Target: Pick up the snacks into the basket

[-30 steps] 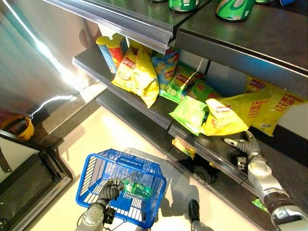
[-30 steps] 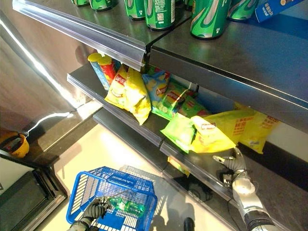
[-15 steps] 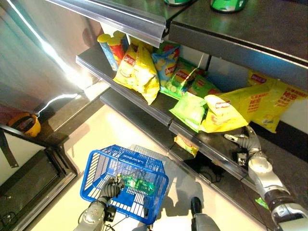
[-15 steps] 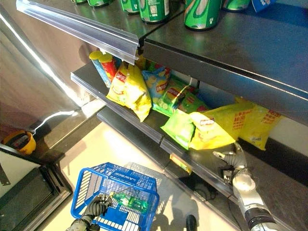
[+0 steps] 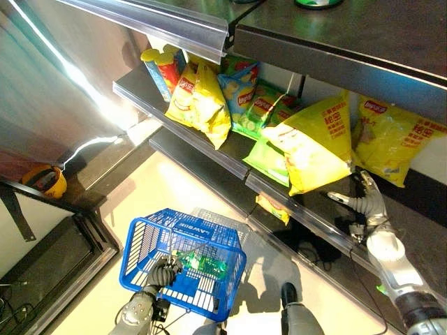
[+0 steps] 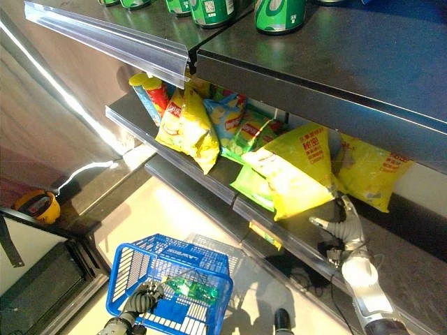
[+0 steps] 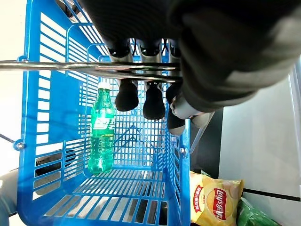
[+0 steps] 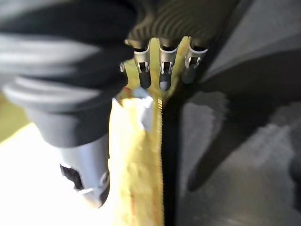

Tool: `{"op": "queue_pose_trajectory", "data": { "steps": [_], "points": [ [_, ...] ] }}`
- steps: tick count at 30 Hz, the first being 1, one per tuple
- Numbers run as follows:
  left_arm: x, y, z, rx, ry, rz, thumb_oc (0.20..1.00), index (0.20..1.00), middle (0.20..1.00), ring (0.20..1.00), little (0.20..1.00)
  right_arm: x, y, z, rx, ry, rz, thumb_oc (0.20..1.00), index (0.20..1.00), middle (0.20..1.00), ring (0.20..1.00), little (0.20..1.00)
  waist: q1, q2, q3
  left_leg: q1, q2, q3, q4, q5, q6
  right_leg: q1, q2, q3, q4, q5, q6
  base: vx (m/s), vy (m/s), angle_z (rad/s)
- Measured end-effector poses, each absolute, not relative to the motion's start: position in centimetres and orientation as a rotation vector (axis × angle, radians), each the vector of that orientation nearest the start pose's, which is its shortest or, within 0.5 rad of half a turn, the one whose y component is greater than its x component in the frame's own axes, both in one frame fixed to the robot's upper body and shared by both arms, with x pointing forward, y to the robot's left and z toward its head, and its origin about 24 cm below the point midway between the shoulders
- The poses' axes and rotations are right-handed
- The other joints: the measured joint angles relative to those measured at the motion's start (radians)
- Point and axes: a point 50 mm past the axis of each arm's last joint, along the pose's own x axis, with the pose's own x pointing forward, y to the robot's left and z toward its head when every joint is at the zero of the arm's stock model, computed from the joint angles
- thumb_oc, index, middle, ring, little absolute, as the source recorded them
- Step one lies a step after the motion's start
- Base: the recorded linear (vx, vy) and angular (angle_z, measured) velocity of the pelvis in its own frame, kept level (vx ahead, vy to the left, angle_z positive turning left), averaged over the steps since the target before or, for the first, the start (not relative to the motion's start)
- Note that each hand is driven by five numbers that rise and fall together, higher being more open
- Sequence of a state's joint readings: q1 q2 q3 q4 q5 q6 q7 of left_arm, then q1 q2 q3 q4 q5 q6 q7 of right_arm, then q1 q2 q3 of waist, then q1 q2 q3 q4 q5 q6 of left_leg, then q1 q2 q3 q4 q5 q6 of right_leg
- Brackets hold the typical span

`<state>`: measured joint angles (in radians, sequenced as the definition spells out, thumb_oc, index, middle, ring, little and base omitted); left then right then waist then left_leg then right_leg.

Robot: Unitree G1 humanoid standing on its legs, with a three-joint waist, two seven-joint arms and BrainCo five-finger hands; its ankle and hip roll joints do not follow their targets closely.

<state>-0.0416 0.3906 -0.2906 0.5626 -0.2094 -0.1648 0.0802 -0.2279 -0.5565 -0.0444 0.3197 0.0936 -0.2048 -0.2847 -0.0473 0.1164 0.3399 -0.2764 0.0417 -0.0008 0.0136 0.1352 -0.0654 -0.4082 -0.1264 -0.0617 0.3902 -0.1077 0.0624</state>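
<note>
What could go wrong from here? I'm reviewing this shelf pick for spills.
1. The large yellow snack bag stands tipped just behind the shelf edge, right hand at its lower corner; it may slide to the floor.
2. The blue basket, held by the left hand, sits well left of the bag, so a drop would probably miss it.

1. Basket (image 5: 150,241): off the floor before the shelves, held at its handle by the left hand (image 5: 162,273); 1 bottle (image 7: 102,134) lies inside.
2. Middle shelf (image 5: 181,125): tubes (image 5: 159,70) at the left end, snack bags (image 5: 202,98) rightward.
3. Large bag (image 5: 314,143): tilted just behind the shelf's front edge, touching the right hand (image 5: 364,204) below it.
4. Top shelf (image 6: 335,56): cans (image 6: 279,12) stand near its front edge.
</note>
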Motion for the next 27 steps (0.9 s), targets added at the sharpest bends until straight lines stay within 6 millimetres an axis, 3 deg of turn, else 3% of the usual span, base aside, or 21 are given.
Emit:
{"op": "queue_pose_trajectory", "data": {
  "steps": [6, 22, 27],
  "points": [
    [22.7, 21.3, -5.4, 0.264, 0.396, -0.039, 0.2, 0.2, 0.2, 0.2, 0.2, 28.7, -27.8, 10.8, -0.436, -0.267, -0.342, 1.0, 1.0, 1.0, 1.0, 1.0, -0.018, -0.015, 0.009, -0.001, 0.0, 0.001, 0.0, -0.001, -0.001, -0.001, 0.0, 0.0, 0.0, -0.001, 0.0, 0.0, 0.0, 0.0],
    [22.8, 21.3, -5.0, 0.262, 0.375, -0.033, 0.2, 0.2, 0.2, 0.2, 0.2, 28.7, -27.4, 11.4, -0.444, -0.296, -0.324, 1.0, 1.0, 1.0, 1.0, 1.0, -0.015, -0.038, 0.024, -0.004, 0.001, 0.002, 0.004, 0.0, -0.002, -0.002, 0.002, 0.001, -0.001, -0.001, 0.0, 0.0, 0.0, 0.0],
    [23.0, 21.5, -4.8, 0.262, 0.367, -0.028, 0.2, 0.2, 0.2, 0.2, 0.2, 30.0, -27.1, 12.4, -0.447, -0.322, -0.327, 1.0, 1.0, 1.0, 1.0, 1.0, -0.011, -0.039, 0.024, -0.015, 0.0, 0.002, 0.011, 0.002, -0.006, -0.014, 0.001, 0.001, 0.007, -0.001, 0.0, 0.0, 0.0, 0.0]
  ]
}}
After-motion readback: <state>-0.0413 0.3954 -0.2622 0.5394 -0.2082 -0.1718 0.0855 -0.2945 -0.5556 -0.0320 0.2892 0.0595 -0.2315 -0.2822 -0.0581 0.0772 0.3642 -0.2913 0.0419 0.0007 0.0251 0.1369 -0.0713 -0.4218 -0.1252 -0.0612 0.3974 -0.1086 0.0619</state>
